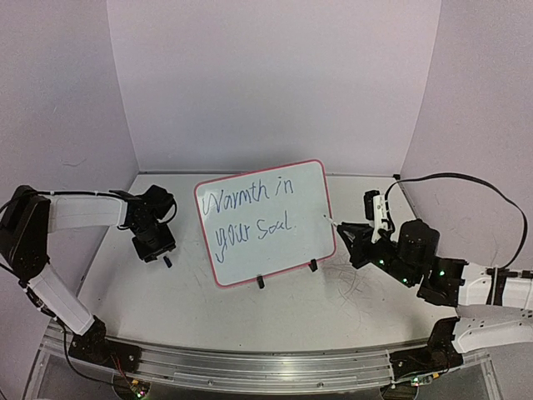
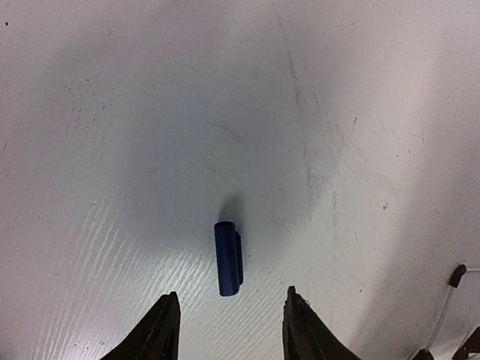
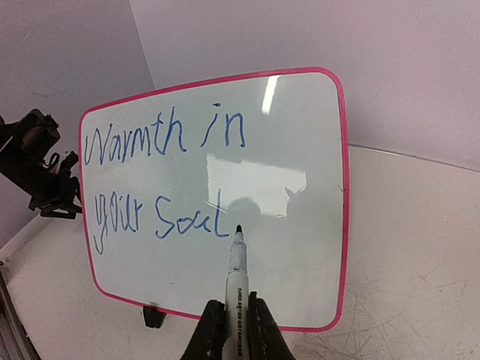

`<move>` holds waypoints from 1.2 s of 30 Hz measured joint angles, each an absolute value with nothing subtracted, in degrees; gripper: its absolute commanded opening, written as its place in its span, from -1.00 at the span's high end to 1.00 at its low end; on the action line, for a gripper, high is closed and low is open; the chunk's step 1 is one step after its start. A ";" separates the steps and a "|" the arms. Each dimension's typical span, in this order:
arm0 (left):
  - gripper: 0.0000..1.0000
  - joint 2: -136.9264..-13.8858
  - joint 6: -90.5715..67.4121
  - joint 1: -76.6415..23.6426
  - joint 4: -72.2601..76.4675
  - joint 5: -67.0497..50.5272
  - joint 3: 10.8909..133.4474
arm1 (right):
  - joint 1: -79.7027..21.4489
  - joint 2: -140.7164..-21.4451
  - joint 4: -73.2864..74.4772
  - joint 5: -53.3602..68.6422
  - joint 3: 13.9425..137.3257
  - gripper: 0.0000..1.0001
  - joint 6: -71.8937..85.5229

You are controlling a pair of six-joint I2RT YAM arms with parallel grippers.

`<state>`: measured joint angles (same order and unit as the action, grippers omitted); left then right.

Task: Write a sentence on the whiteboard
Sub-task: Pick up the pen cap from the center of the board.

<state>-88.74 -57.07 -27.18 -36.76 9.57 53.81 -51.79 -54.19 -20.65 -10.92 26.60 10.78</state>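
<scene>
At the lower right of the overhead view, the right gripper (image 3: 237,304) has its jaws clenched on a white marker (image 3: 237,271), whose dark tip points up at the board just below and right of the last letter; whether the tip touches the surface cannot be told. At the left of that view, the left gripper (image 1: 156,247) hangs low over the scratched white tabletop (image 1: 333,308) with its jaws released and apart, holding nothing. A small dark blue cap (image 2: 228,259) lies flat on the tabletop just ahead of the gap between its fingers (image 2: 166,322), touching neither. Beyond both arms, in the middle of the frame, the whiteboard (image 3: 300,247) stands tilted back on a stand with two black feet (image 1: 260,282), its pink-red edge all round. The sentence (image 3: 154,139) fills its left and middle part in slanted blue script, "Warmth in" above "your Soul". Pale lilac walls (image 1: 266,75) close the scene behind.
</scene>
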 measured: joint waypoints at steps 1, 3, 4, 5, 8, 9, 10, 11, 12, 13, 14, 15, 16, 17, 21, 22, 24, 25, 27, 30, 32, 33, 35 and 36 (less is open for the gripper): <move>0.13 -89.60 -57.22 -27.18 -36.92 9.95 54.21 | -51.79 -53.97 -20.87 -10.94 26.49 1.00 10.83; 0.19 -91.82 -57.49 -27.18 -37.13 10.54 55.24 | -51.79 -53.95 -21.10 -10.94 26.34 1.00 10.85; 0.21 -92.89 -57.65 -27.18 -37.08 10.65 55.61 | -51.79 -53.95 -21.17 -10.94 26.25 1.00 10.87; 0.22 -93.82 -57.85 -27.18 -37.05 10.72 55.91 | -51.79 -53.95 -21.19 -10.95 26.19 1.00 10.87; 0.26 -96.44 -58.23 -27.18 -37.04 10.95 56.33 | -51.79 -53.98 -21.36 -10.96 26.17 1.00 10.87; 0.27 -97.07 -58.28 -27.18 -37.08 11.04 56.34 | -51.79 -53.99 -21.41 -10.96 26.17 1.00 10.87; 0.28 -97.56 -58.34 -27.18 -37.10 11.11 56.35 | -51.79 -54.00 -21.44 -10.96 26.17 1.00 10.87; 0.28 -98.05 -58.34 -27.18 -37.09 11.14 56.39 | -51.79 -54.01 -21.49 -10.96 26.17 1.00 10.87; 0.28 -98.46 -58.33 -27.18 -37.07 11.15 56.42 | -51.79 -54.09 -21.61 -10.95 26.17 1.00 10.87; 0.29 -98.80 -58.34 -27.18 -37.06 11.16 56.45 | -51.79 -54.19 -21.76 -10.94 26.17 1.00 10.87; 0.29 -99.11 -58.32 -27.18 -37.06 11.16 56.45 | -51.79 -54.31 -21.89 -10.96 26.17 1.00 10.88; 0.29 -99.42 -58.31 -27.18 -37.02 11.14 56.45 | -51.79 -54.37 -21.91 -10.96 26.16 1.00 10.89; 0.29 -99.71 -58.28 -27.18 -37.01 11.12 56.45 | -51.79 -54.42 -22.04 -10.95 26.12 1.00 10.91; 0.28 -100.03 -58.16 -27.18 -37.01 11.13 56.45 | -51.79 -54.49 -22.18 -10.94 26.11 1.00 10.93; 0.28 -100.58 -57.16 -27.18 -36.99 11.16 56.67 | -51.79 -54.97 -22.95 -10.92 26.11 1.00 11.05; 0.29 -100.60 -56.91 -27.18 -37.00 11.16 56.69 | -51.79 -55.10 -23.10 -10.92 26.11 1.00 11.07; 0.37 -100.80 -56.44 -27.18 -37.08 11.14 56.89 | -51.79 -55.37 -23.15 -10.88 26.11 1.00 11.13; 0.43 -100.87 -56.11 -27.18 -37.05 11.14 56.96 | -51.79 -55.43 -23.14 -10.87 26.11 1.00 11.19; 0.55 -100.90 -55.65 -27.18 -37.05 11.17 56.99 | -51.79 -55.46 -23.17 -10.88 26.11 1.00 11.29; 0.67 -100.90 -55.31 -27.18 -37.06 11.21 56.91 | -51.79 -55.46 -23.20 -10.90 26.09 1.00 11.45; 0.71 -100.77 -55.48 -27.17 -36.88 11.36 56.58 | -51.79 -55.46 -23.29 -10.90 26.09 1.00 11.50; 0.74 -100.57 -55.53 -27.20 -36.62 11.53 56.27 | -51.79 -55.46 -23.35 -10.92 26.09 1.00 11.53; 0.80 -100.00 -55.58 -27.32 -35.80 11.78 55.40 | -51.79 -55.54 -23.58 -10.92 26.09 1.00 11.60; 0.83 -99.71 -55.66 -27.38 -35.40 11.97 54.99 | -51.79 -55.62 -23.68 -10.91 26.09 1.00 11.64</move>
